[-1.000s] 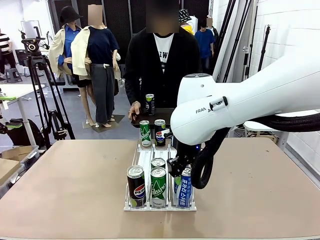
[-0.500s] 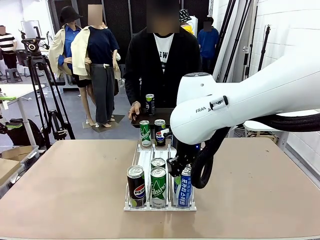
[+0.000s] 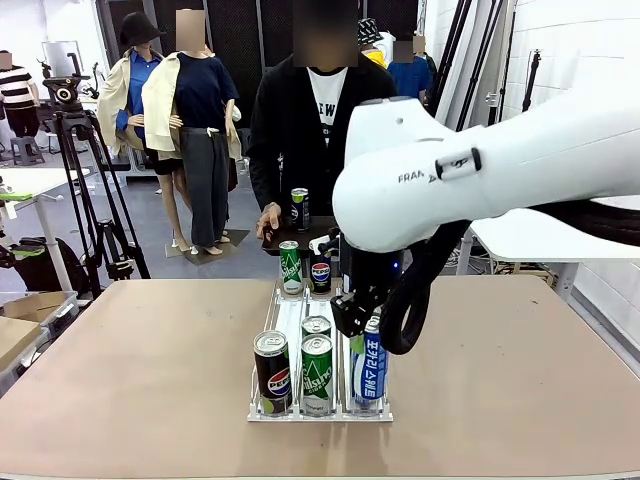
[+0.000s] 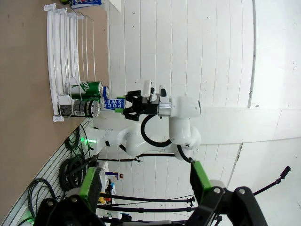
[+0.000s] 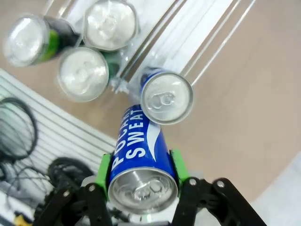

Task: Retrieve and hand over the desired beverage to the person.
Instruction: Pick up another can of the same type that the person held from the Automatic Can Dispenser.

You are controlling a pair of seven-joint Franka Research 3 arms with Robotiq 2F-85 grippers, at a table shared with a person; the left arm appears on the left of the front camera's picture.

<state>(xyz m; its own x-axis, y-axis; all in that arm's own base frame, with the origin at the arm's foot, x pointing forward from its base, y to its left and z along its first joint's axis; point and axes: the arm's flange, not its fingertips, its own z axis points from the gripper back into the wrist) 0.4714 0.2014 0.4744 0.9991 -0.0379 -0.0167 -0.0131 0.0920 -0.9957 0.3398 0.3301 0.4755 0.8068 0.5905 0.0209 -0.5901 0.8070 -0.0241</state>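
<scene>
One Can Gripped, Handover Pending

Progress: the right tool [image 5: 141, 186] is clamped on a blue can [image 5: 141, 165], its green pads against both sides. In the front view the blue can [image 3: 367, 365] is being lifted over the right lane at the near end of the rack [image 3: 262, 412]. Judged from this, the grasp is done; finishing the lift, carrying across and release to the person [image 3: 325, 120] are left. The left tool [image 4: 146, 207] stands with its fingers apart, holding nothing.

Rack contents, near to far:
- Near row: a Pepsi can [image 3: 272, 372] in the left lane, a green can [image 3: 317, 375] in the middle lane, the blue can raised over the right lane.
- Behind: one more can [image 3: 316, 325] in the middle lane. The right wrist view shows a second blue can [image 5: 166, 97] just beyond the gripped one.
- Far end: three cans [image 3: 290, 267], one green, one Pepsi, one blue.

Beyond the desk [image 3: 130, 360], the person rests a hand [image 3: 268, 217] beside a tray [image 3: 285, 240] carrying one dark can [image 3: 300, 208].
</scene>
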